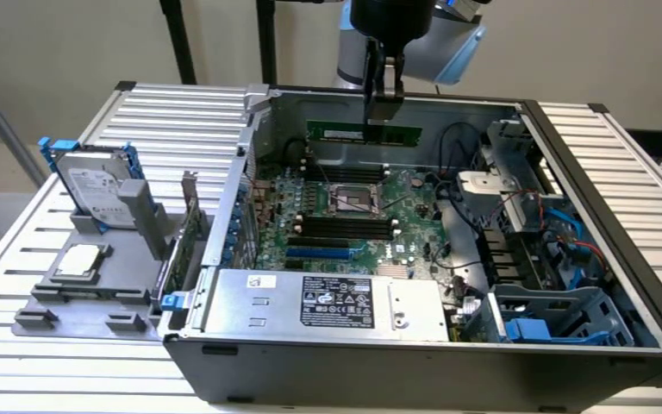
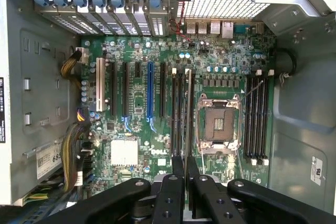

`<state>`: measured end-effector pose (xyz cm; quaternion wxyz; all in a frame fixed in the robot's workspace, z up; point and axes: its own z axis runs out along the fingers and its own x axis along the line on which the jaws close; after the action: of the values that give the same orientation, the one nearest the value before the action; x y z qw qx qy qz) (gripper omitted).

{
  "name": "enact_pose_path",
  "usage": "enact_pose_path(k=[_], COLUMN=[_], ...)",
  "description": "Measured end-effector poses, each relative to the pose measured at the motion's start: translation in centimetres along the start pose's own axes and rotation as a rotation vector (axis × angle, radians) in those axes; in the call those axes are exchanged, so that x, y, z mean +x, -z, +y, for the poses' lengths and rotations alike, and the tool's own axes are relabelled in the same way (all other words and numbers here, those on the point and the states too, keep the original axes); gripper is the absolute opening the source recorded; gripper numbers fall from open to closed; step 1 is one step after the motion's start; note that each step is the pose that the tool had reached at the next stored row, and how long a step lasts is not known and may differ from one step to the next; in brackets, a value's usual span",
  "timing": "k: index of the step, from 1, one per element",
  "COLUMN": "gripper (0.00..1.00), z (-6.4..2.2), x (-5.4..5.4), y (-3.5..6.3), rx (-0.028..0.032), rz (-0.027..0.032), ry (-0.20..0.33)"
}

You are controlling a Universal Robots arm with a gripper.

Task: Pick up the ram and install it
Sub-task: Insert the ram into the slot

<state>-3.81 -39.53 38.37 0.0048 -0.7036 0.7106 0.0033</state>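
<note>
The ram (image 1: pixel 364 132), a long narrow green board, hangs level above the far end of the open computer case (image 1: pixel 607 259), over the motherboard (image 1: pixel 343 216). My gripper (image 1: pixel 381 112) comes down from above and is shut on the ram's top edge. In the wrist view the ram (image 2: pixel 187 108) shows edge-on as a thin dark strip running out from my gripper (image 2: pixel 185 165), in line with the black memory slots (image 2: pixel 178 114) beside the CPU socket (image 2: pixel 218 124). More black slots (image 2: pixel 257 119) lie on the socket's other side.
A power supply box (image 1: pixel 320 302) fills the near end of the case. A blue drive cage (image 1: pixel 550 319) and cables (image 1: pixel 538 224) sit on the exterior view's right. Outside, on that view's left, a grey stand (image 1: pixel 90 285) holds a hard drive (image 1: pixel 96 185) and an expansion card (image 1: pixel 190 224).
</note>
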Motion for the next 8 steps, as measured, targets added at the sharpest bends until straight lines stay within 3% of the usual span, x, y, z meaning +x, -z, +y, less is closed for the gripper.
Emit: enact_pose_path(k=[3, 8], gripper=[0.14, 0.14], z=[0.01, 0.48], x=[0.00, 0.02], y=[-0.05, -0.95], rx=[0.0001, 0.0025], rz=[0.0000, -0.0004], ry=[0.000, 0.000])
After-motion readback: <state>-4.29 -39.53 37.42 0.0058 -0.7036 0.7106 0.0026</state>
